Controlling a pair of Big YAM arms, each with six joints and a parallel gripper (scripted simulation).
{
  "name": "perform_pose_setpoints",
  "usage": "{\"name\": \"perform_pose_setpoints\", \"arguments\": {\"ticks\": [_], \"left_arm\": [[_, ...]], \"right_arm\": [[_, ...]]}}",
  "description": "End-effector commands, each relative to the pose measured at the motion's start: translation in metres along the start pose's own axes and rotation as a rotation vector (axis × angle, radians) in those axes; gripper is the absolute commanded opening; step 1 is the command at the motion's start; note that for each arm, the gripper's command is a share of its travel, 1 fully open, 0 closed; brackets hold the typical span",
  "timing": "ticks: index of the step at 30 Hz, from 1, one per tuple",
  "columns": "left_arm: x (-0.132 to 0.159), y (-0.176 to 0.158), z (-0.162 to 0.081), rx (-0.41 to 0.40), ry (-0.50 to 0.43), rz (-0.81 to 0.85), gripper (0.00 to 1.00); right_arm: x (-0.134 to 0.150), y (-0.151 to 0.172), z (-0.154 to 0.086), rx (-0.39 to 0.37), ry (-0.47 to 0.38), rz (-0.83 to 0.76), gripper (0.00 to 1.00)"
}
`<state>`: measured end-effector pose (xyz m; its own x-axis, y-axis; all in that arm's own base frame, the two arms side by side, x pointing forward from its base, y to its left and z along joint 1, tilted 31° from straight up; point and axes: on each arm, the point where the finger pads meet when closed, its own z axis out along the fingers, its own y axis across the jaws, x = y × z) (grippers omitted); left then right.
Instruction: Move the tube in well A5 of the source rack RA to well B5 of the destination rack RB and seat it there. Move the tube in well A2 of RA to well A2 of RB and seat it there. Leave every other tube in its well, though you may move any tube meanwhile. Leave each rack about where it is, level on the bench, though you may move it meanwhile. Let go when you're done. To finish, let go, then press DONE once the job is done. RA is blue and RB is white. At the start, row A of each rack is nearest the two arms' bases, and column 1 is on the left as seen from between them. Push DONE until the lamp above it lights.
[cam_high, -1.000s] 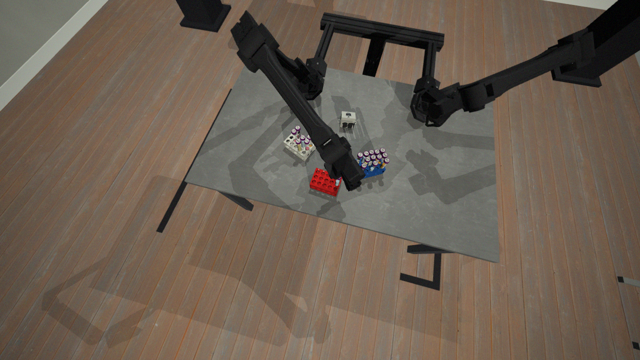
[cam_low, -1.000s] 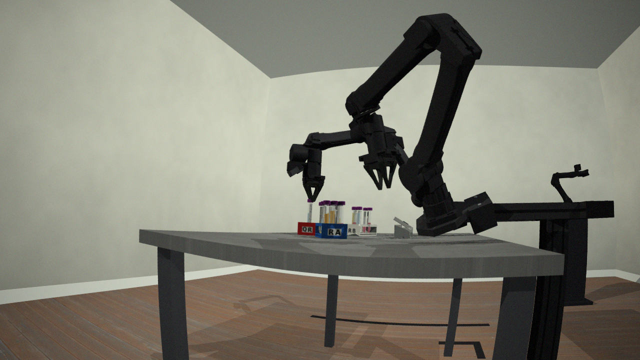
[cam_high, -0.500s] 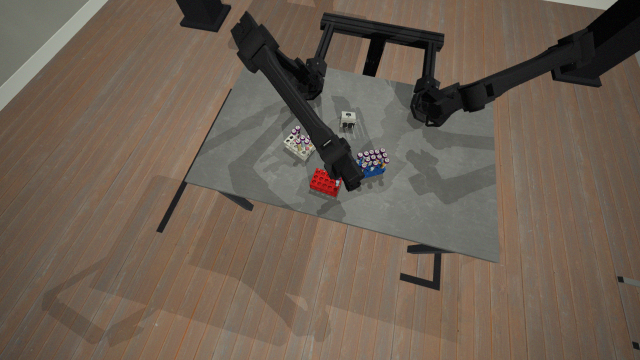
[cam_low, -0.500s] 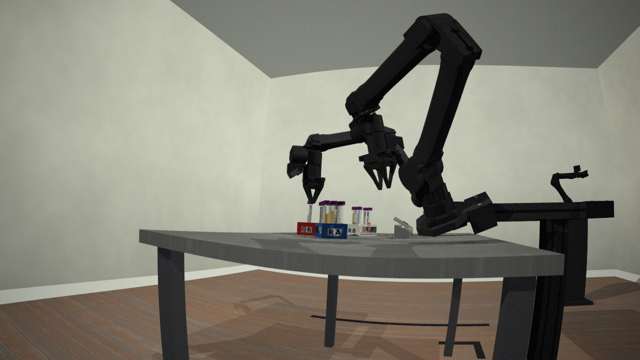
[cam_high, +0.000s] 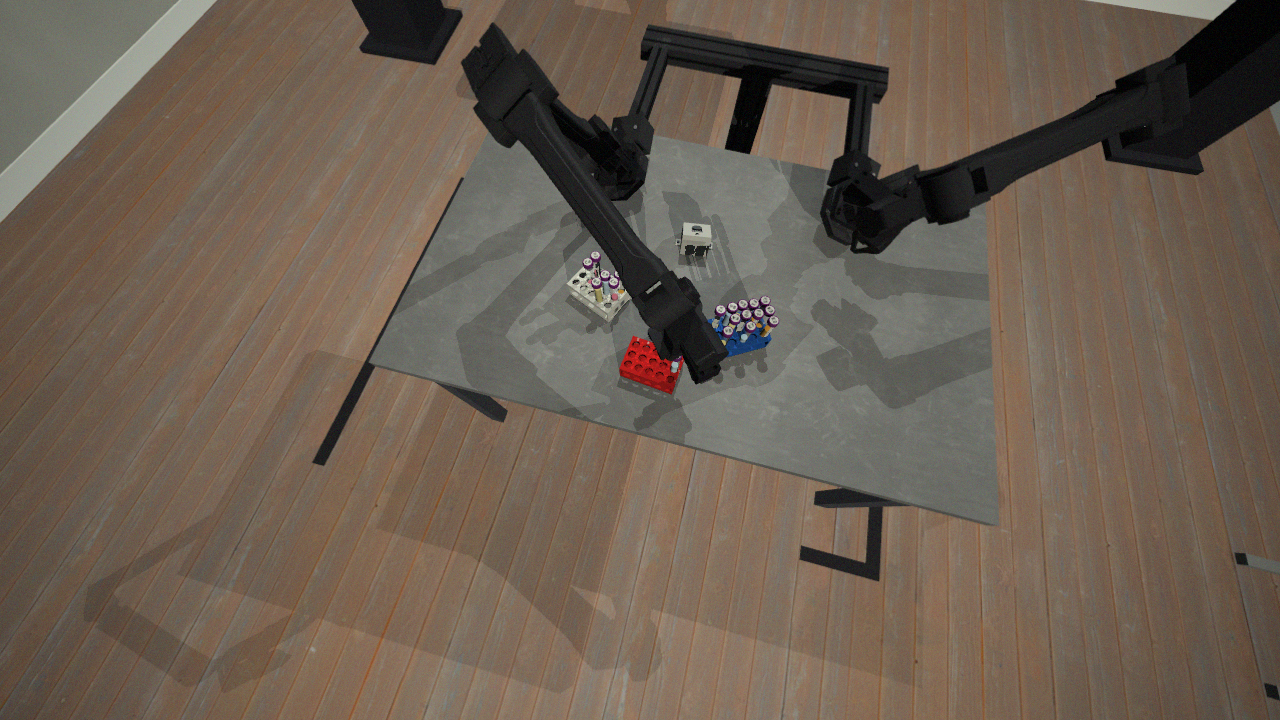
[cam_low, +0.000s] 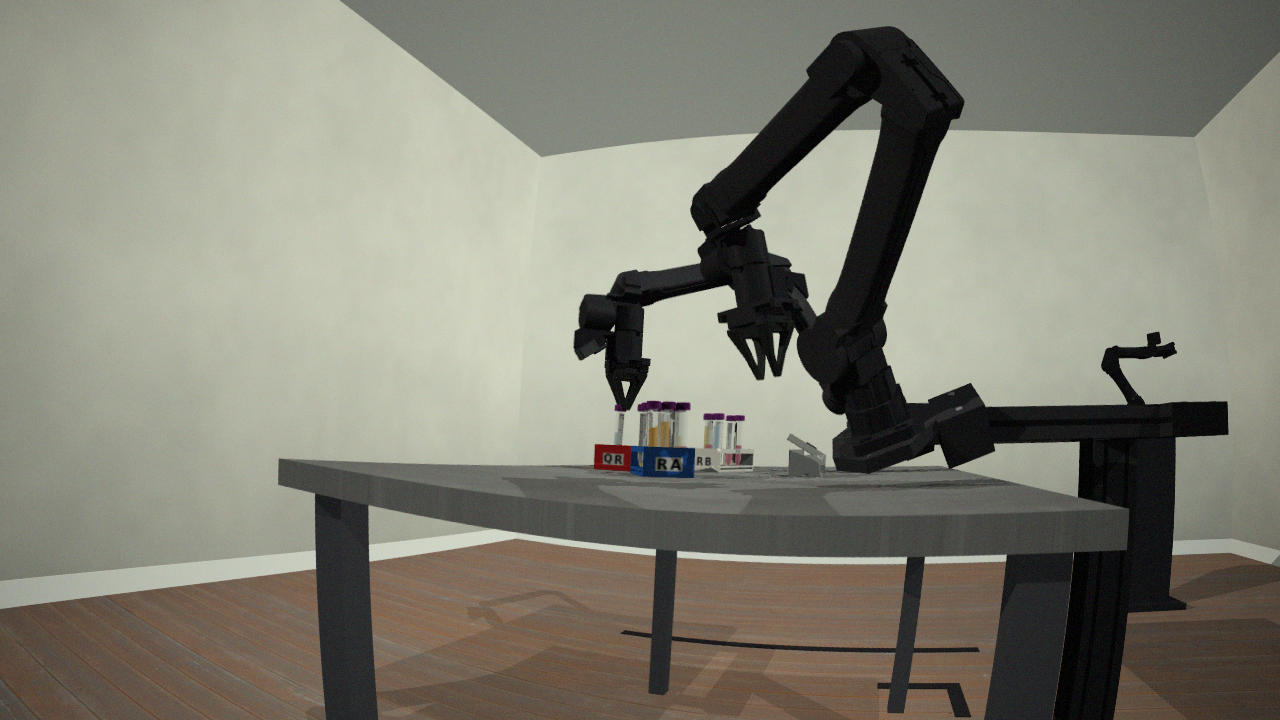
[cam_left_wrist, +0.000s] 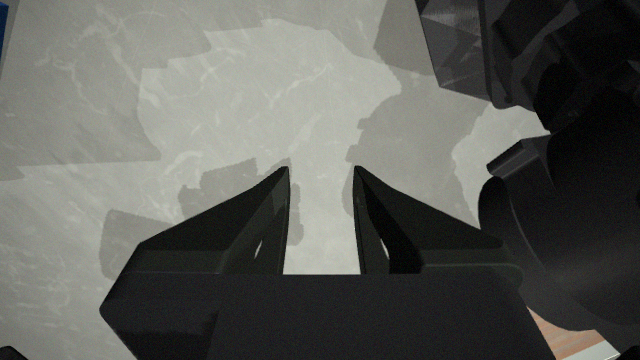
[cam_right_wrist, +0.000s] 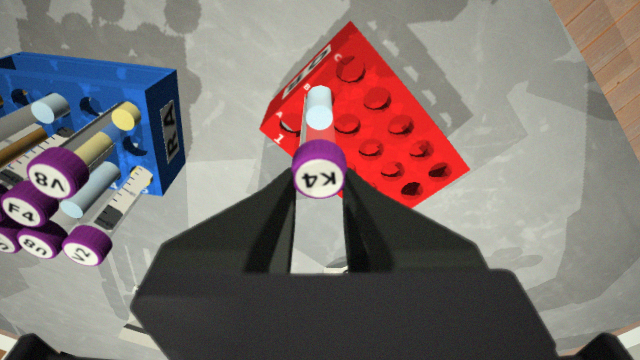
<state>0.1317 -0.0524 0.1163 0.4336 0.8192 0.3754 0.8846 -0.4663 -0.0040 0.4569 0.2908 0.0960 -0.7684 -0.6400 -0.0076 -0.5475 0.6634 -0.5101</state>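
My right gripper (cam_right_wrist: 319, 179) (cam_low: 627, 407) is shut on the purple cap of tube K4 (cam_right_wrist: 319, 115) (cam_low: 620, 428). The tube stands nearly upright at well B1 of the red rack QR (cam_right_wrist: 395, 96) (cam_low: 613, 458) (cam_high: 646, 380); I cannot tell how deep its bottom sits. The blue rack RA (cam_right_wrist: 165, 90) (cam_low: 689, 466) (cam_high: 747, 346) holds several purple-capped tubes, V2 and V8 among them. The white rack RB (cam_high: 590, 307) (cam_low: 704, 461) holds several tubes and is partly hidden by the right arm. My left gripper (cam_left_wrist: 321, 178) (cam_low: 768, 377) is partly open and empty, high over the table.
A small pale box (cam_high: 696, 234) (cam_low: 805, 460) with a slanted top stands nearer the arms' bases; its lamp cannot be made out. RA stands close beside QR. The right arm passes above the space between RB and RA.
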Motion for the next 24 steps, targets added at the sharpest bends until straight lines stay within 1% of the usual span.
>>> {"name": "perform_pose_setpoints", "arguments": {"ticks": [1, 9, 24], "left_arm": [[0.0007, 0.0079, -0.0095, -0.024, -0.009, -0.009, 0.30], [0.0007, 0.0079, -0.0095, -0.024, -0.009, -0.009, 0.30], [0.0007, 0.0079, -0.0095, -0.024, -0.009, -0.009, 0.30]], "right_arm": [[0.0025, -0.0015, 0.0161, 0.003, 0.023, -0.007, 0.00], [0.0027, -0.0013, 0.0201, 0.003, 0.022, -0.007, 0.00], [0.0039, -0.0007, 0.0203, 0.003, 0.026, -0.009, 0.00]]}}
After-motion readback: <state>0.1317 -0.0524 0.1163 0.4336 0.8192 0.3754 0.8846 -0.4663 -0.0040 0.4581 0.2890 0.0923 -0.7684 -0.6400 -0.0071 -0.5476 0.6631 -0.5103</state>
